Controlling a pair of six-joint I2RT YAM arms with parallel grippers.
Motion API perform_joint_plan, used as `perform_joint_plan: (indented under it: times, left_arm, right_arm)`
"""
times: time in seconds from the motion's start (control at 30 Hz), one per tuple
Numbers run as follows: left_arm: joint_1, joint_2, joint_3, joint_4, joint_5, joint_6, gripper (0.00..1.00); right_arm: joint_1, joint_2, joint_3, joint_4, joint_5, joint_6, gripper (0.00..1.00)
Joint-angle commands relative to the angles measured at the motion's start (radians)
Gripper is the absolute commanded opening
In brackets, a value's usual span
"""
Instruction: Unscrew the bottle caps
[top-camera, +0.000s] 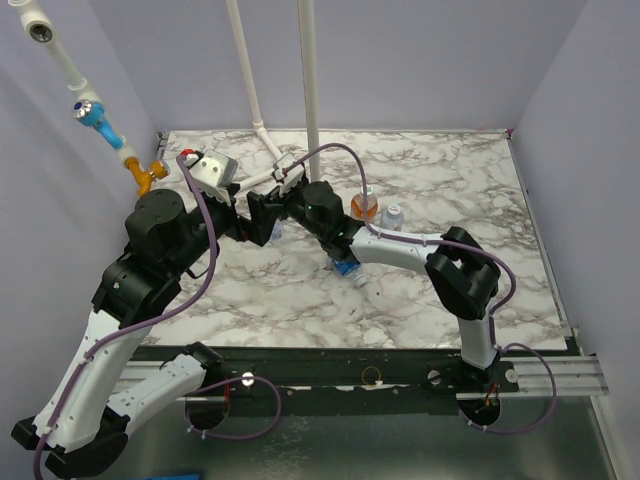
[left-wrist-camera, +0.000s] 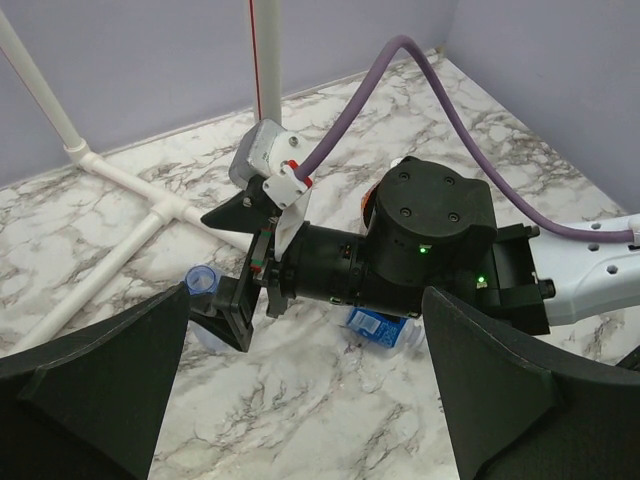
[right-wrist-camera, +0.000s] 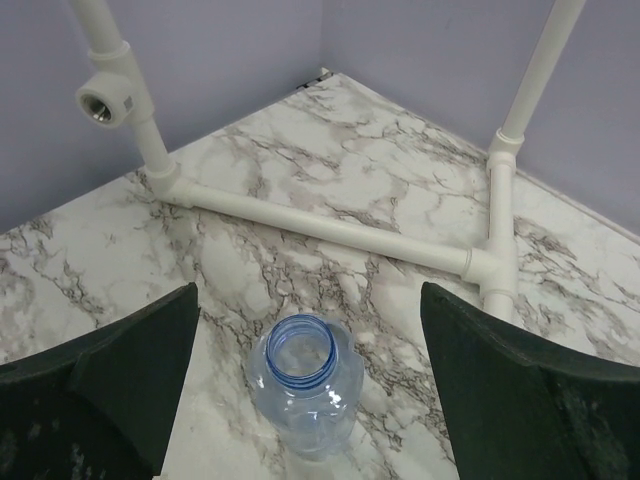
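Right wrist view, uncapped clear bottle (right-wrist-camera: 303, 390) upright and empty on marble table (right-wrist-camera: 300, 160), between widely spread fingers of right gripper (right-wrist-camera: 310, 305), touching neither, left gripper (left-wrist-camera: 305, 400) spread wide, holding nothing, orange-liquid bottle (top-camera: 364, 206) beside capped clear bottle (top-camera: 393, 216) just past right arm.

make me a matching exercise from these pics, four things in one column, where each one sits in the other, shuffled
Things:
1. orange bottle
2. uncapped clear bottle
3. blue-labelled bottle
4. white pipe

Places:
a. under the right arm
b. upright between the open fingers of the right gripper
c. lying flat on the marble table
d. just beyond the right arm, beside a smaller clear bottle

Pairs: 1-d, 2-b, 3-a, 4-c
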Motion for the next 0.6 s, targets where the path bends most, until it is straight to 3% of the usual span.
perform_joint_plan:
  times: [0.0,0.37,0.57]
  left_arm:
    - [0.005,-0.009,-0.009,0.010,0.021,-0.009,0.99]
    - [0.005,-0.005,-0.020,0.010,0.031,-0.005,0.99]
    - [0.005,-0.006,-0.026,0.011,0.043,0.002,0.99]
  right_arm:
    - [0.007,-0.082,-0.042,-0.016,-0.032,0.021,0.95]
    - [0.040,-0.320,-0.293,-0.094,-0.035,0.098,1.00]
    - [0.059,-0.483,-0.498,-0.184,0.046,0.187,1.00]
